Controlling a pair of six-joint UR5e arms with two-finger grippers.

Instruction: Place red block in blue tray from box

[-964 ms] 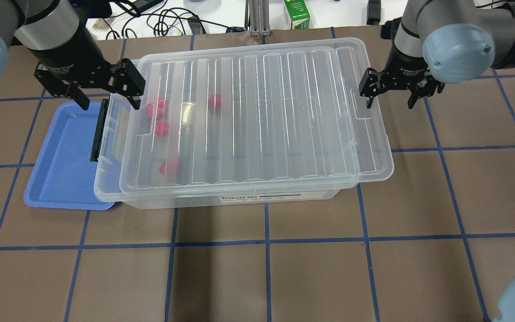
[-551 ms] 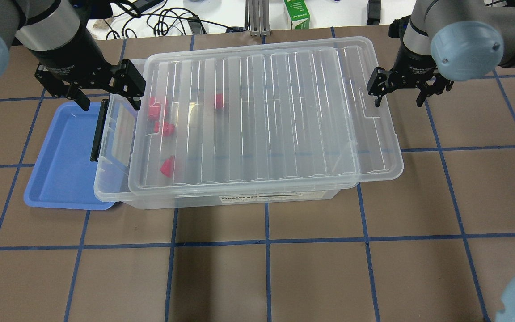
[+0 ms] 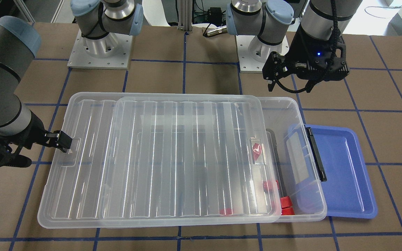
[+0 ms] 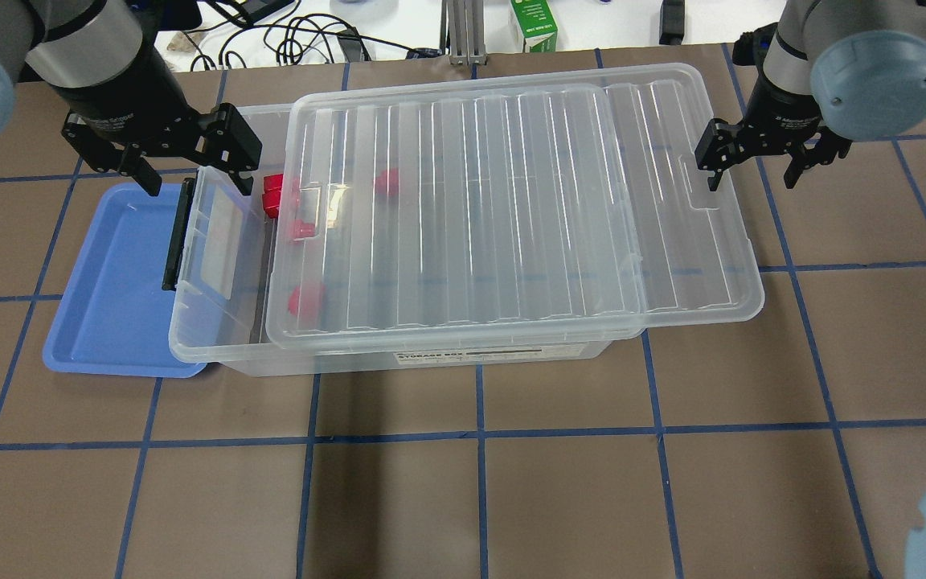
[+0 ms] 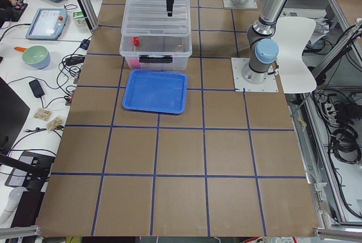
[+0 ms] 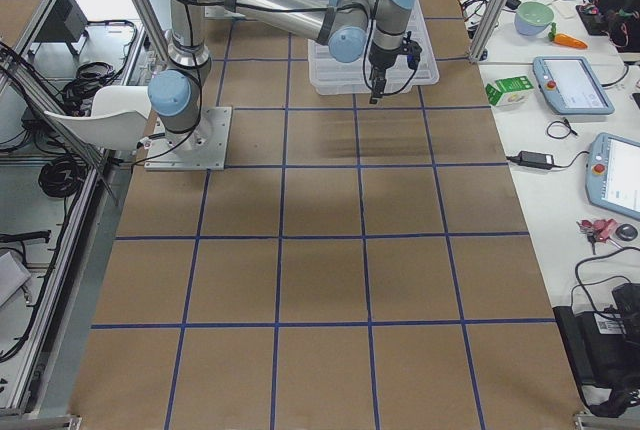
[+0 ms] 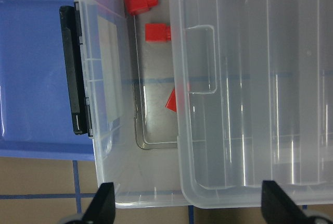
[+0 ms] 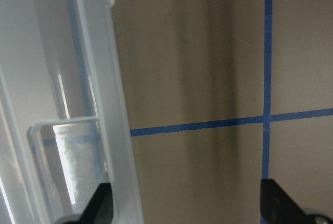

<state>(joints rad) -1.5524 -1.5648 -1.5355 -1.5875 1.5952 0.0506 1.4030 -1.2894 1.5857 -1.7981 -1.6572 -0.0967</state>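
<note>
Here, lid-clearing: the spread right gripper (image 4: pixel 752 167) hooks the lid (image 4: pixel 471 201) at frame right; upper left, the left gripper (image 4: pixel 198 173), also spread, should next descend on an exposed red block (image 4: pixel 272 199).

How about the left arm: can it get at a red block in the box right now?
Probably yes. The lid is slid aside, leaving some red blocks uncovered at the end of the box beside the open left gripper. Others lie under the lid.

A brown table (image 4: pixel 559 498) gridded with blue tape carries the clear plastic box (image 4: pixel 350 362), the blue tray (image 4: pixel 109 281) just beside its latched end, and two metal base plates (image 3: pixel 79 59).
</note>
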